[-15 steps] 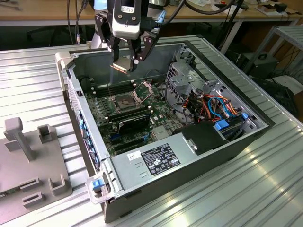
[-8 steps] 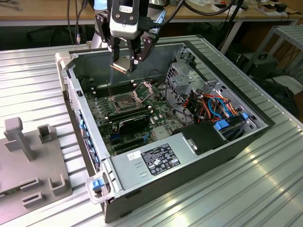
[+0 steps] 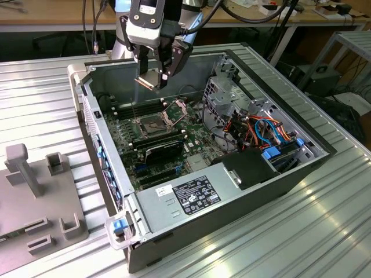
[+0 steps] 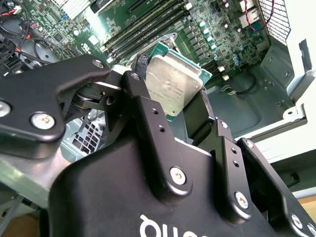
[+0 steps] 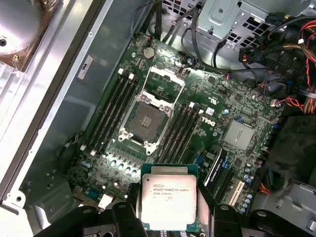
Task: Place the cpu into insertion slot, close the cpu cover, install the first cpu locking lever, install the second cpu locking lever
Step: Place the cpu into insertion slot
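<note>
My gripper [image 3: 152, 74] hangs above the open computer case and is shut on the cpu [image 3: 148, 80], a flat square chip with a silvery top. In both wrist views the black fingers [image 5: 126, 216] clamp two opposite edges of the cpu [image 5: 169, 197] [image 4: 173, 85]. Below on the green board lies the insertion slot [image 5: 147, 120] [image 3: 155, 123], dark and bare, some way under the chip. The cpu cover [image 5: 165, 83] [image 3: 177, 109] stands swung open at the slot's far edge.
Long black memory slots [image 5: 114, 109] flank the socket on both sides. A metal drive cage [image 3: 226, 92], orange and blue cables [image 3: 264, 128] and a black power unit [image 3: 252, 168] fill the exterior view's right of the case. A grey fixture [image 3: 35, 197] sits on the table outside.
</note>
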You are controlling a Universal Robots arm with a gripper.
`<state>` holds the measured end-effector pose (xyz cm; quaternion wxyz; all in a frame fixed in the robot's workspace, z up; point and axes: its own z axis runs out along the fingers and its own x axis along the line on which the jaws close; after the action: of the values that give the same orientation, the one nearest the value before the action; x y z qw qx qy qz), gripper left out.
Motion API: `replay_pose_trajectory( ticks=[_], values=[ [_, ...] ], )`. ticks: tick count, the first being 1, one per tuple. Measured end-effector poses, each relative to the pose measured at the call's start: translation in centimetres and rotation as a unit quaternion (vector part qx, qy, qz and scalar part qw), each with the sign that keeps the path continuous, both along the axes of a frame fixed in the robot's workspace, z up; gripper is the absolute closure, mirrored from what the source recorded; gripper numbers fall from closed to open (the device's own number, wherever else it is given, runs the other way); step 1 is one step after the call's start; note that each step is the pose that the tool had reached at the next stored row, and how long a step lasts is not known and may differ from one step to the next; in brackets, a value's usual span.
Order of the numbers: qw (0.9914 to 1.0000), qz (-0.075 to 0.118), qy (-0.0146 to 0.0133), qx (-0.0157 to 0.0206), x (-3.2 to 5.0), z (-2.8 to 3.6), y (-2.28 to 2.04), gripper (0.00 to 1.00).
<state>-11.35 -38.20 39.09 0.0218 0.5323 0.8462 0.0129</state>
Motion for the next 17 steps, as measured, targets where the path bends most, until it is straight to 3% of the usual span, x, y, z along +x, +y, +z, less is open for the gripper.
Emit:
replay_pose_trajectory(
  ticks=[8,12,17],
  values=[
    [0.99999,-0.005,0.0,0.0,0.0,-0.01,0.0,0.45],
    [0.9996,-0.028,0.0,0.0,0.0,-0.01,0.0,0.45],
    [0.99812,-0.061,0.0,0.0,0.0,-0.01,0.0,0.45]
  ],
)
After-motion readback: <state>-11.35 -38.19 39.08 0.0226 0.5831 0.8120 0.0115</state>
